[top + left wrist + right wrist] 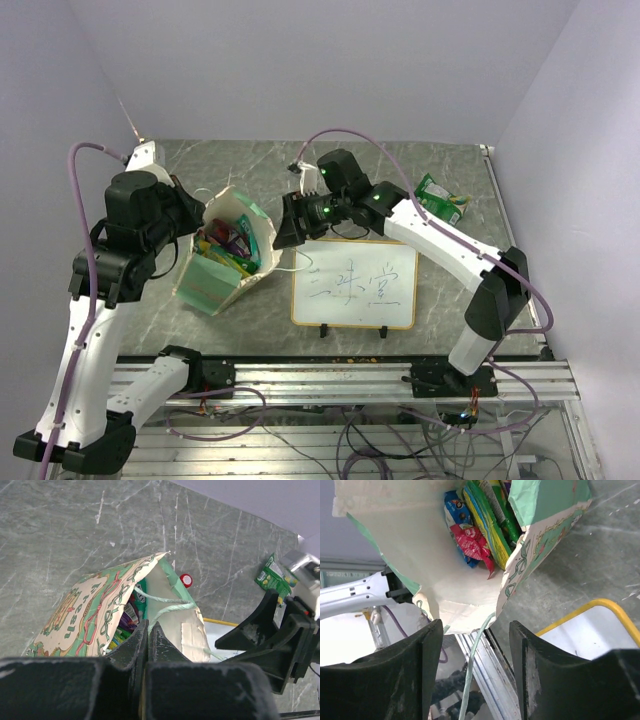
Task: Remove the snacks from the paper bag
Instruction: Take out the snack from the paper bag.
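While the left fingers [135, 645] pinch shut on the twisted handle of the paper bag [210, 280], left on the tabletop [260, 165], the right fingers [415, 665] gape at its mouth. Next they should close on the bag's other handle; one green packet [440, 198] already lies far right.

Plain pale lavender walls [300, 60] close in the back and both sides, evenly lit without hard shadows. They meet a grey-green marbled surface [260, 165] veined in white. Along its near edge runs an aluminium rail [330, 378] with loose cables [360, 440] below.
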`<state>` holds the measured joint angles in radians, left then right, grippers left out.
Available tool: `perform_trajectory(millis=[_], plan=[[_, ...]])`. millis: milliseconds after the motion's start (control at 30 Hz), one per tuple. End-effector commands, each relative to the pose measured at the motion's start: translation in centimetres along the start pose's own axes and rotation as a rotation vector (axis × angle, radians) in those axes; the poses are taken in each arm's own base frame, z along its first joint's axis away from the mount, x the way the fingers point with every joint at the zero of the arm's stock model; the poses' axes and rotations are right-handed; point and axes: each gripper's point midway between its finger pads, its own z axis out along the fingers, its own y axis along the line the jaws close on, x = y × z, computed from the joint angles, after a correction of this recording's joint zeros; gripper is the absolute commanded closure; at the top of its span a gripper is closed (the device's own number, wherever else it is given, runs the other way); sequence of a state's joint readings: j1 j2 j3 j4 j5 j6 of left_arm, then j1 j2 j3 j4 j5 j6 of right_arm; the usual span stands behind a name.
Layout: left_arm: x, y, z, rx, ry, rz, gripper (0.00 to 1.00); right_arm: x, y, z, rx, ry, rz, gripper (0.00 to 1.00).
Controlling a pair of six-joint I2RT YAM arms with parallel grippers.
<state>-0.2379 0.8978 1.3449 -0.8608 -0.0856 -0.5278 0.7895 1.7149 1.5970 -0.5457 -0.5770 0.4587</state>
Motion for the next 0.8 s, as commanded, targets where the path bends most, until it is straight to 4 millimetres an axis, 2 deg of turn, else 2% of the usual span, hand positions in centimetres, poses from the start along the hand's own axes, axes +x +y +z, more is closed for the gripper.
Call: perform_trajectory(millis=[0,167,233,400,567,667,767], plan=[[-3.5,-1.3,-0.7,0.041,-0.117,-0.004,0.93,1.4,0.7,1.1,-0.026,0.032,-0.009,0.49],[-4.4,-1.5,-0.4,0.026,-0.134,-0.026,0.93,2.8,0.8,2.3,0.021,0.073,-0.034,0.87],[-4.8,-1.7,-0.3,0.032,-0.146,-0.031,0.93,3.1,1.2,2.5,0.018,0.072,-0.040,0.95],[-6.8,-3.4,-0.7,0.088,-0.182,-0.012,0.93,3.9,2.6,3.2,0.014,0.072,-0.084,0.98],[-7.7,-4.9,-1.6,0.172,-0.211,0.025,0.93,5.6,2.3,3.7,0.050,0.130,-0.117,0.97],[-6.4,-4.8,-1.8,0.193,-0.190,0.008,0.93,6.4,2.1,3.5,0.057,0.143,-0.118,0.95],[-3.9,-3.7,-2.1,0.178,-0.150,-0.042,0.93,7.2,1.7,3.0,0.069,0.153,-0.118,0.93]])
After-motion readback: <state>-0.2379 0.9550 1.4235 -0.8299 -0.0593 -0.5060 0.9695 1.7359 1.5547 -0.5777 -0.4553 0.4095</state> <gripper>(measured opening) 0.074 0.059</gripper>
